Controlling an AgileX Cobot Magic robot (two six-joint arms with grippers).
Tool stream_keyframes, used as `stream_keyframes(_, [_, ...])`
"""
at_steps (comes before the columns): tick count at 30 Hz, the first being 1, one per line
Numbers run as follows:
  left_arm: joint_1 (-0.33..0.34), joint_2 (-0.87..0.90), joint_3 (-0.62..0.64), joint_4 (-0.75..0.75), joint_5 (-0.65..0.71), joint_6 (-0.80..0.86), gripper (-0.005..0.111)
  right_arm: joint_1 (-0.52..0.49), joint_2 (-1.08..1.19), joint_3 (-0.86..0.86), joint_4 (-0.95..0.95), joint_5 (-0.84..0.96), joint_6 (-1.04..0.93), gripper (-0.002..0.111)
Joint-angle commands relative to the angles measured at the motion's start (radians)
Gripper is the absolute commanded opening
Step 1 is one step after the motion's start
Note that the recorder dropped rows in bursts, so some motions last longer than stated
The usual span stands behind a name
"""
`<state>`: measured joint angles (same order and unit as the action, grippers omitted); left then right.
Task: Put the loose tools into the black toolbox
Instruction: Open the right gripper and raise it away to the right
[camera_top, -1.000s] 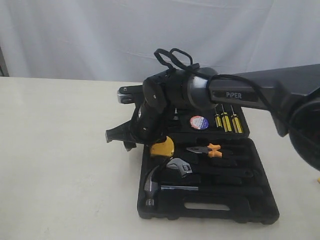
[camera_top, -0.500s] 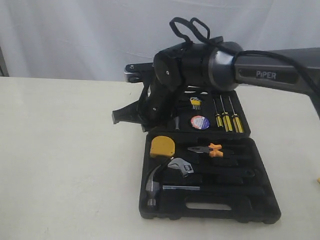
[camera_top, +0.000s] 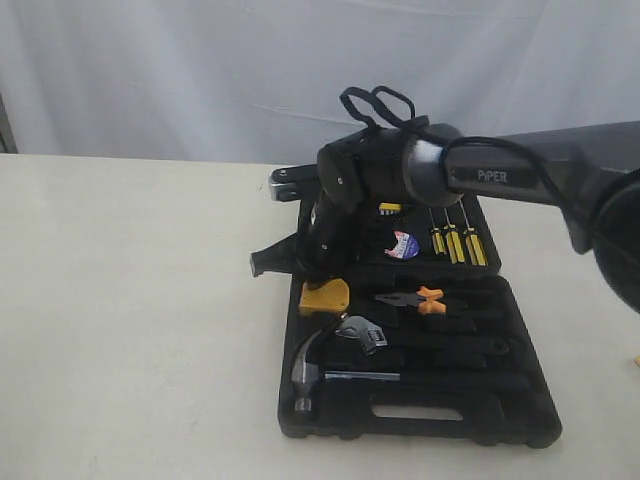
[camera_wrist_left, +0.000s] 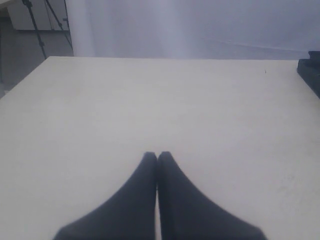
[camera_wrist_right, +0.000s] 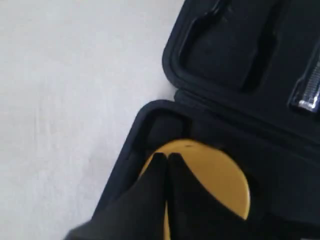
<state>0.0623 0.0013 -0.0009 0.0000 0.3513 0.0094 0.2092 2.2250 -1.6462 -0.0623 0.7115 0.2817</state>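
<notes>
Lowered back over the yellow tape measure (camera_top: 324, 296), the right gripper (camera_wrist_right: 166, 159) is held empty, fingers pressed together. The measure is lodged at the left edge of the black toolbox (camera_top: 500, 425), probably being seated.

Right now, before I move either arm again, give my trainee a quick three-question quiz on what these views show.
1. True or false: the right arm's fingers are shut, with nothing between them.
2. Which tool sits in the corner of the black toolbox closest to those fingers? A. steel hammer. B. yellow tape measure. C. orange-handled pliers.
3. In a word: what surface do the left arm's fingers point out over?

Key: 1. True. 2. B. 3. The table.
</notes>
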Motion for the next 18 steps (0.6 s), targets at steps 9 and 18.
stream_keyframes(9, [-0.004, -0.001, 0.001, 0.000, -0.009, -0.002, 0.000, -0.068, -0.354, 0.009, -0.183, 0.229, -0.014, 0.000])
stream_keyframes(18, [-0.004, -0.001, 0.001, 0.000, -0.009, -0.002, 0.000, -0.365, -0.549, 0.009, -0.165, 0.443, -0.118, 0.000])
